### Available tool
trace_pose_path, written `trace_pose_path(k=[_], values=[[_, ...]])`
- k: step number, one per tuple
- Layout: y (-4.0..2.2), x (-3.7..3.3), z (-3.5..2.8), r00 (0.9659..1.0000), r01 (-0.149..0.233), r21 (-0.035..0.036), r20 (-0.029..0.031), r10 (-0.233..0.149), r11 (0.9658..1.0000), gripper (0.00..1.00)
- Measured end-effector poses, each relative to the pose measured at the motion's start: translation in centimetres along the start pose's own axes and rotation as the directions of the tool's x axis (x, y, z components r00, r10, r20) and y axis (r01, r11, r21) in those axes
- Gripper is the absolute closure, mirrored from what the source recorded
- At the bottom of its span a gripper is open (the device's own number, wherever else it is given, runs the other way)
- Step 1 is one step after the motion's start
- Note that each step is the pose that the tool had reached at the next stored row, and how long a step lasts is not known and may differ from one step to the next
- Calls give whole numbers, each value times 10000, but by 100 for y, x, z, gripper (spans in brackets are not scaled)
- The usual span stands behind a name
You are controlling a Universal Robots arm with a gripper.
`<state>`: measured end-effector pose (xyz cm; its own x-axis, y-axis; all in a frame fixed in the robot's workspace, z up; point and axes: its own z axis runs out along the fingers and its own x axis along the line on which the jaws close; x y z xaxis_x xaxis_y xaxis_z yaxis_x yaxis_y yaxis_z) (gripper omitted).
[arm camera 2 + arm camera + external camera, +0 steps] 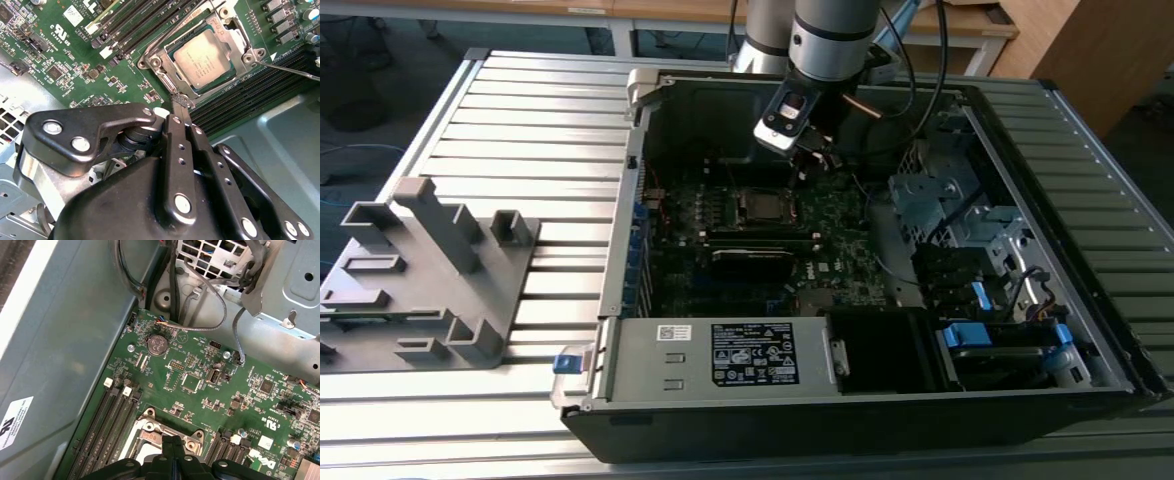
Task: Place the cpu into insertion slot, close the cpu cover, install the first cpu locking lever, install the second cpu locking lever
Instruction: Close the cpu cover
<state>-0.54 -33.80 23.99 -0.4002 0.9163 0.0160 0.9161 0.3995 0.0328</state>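
The cpu (205, 55) lies flat in the insertion slot (761, 205), its silver-grey face showing through the window of the cpu cover (161, 80), which is down around it. My gripper (180, 102) is shut with nothing between its fingers. Its tips sit at the cover's near edge tab, touching it or just above it. One thin wire locking lever (292, 71) sticks out loose beside the socket. In the first wrist view the gripper (172, 441) hangs over the socket frame (150, 416). In the exterior view the gripper (817, 160) is inside the case, just beyond the socket.
The open computer case (620, 260) lies on a slatted table. A grey power-supply box (720, 355), a long black card (754, 262) and drive cages (947, 200) surround the socket. Memory slots (135, 25) flank it. Cables (210, 320) hang near the case wall. A grey fixture (427, 270) stands on the exterior view's left.
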Motion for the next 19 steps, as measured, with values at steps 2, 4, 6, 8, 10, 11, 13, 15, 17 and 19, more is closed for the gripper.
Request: trace_pose_path(k=[2, 4, 6, 8, 10, 11, 13, 15, 17, 19], values=[[0, 0, 0, 10000, 0, 0, 0, 0, 10000, 89], [0, 0, 0, 10000, 0, 0, 0, 0, 10000, 89], [0, 0, 0, 10000, 25, 1, -1, -25, 10000, 89], [0, 0, 0, 9999, 121, 2, -4, -121, 9999, 89], [0, 0, 0, 9997, 264, 4, -8, -264, 9997, 89], [0, 0, 0, 9994, 348, 5, -11, -348, 9994, 89], [0, 0, 1, 9985, 544, 8, -18, -544, 9985, 89], [0, 0, 1, 9972, 748, 11, -25, -748, 9972, 89], [0, 0, 1, 9955, 950, 13, -32, -950, 9955, 89], [0, 0, 2, 9933, 1151, 16, -39, -1151, 9934, 89]])
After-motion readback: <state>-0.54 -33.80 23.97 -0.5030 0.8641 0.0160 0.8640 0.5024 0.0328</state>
